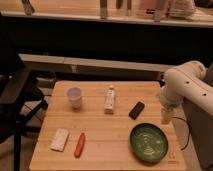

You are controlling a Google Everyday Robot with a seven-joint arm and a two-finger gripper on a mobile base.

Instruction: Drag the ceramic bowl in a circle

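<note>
The ceramic bowl (148, 142) is sitting at 5 o'clock on the worktop (100, 145). The claw (166, 116) is hanging wide open, empty, at its 1 o'clock. A black item (136, 110) is lying at its 11 o'clock, identity unclear.

The worktop (107, 135) is pale wood with a smooth, matt face. The ceramic bowl (148, 142) is glossy dark green (pale rings show inside). The cup (74, 97) looks like translucent white plastic. The hand (166, 114), smooth and pale like the white arm (187, 82), hangs at the worktop's right edge, just far of the bowl.
</note>
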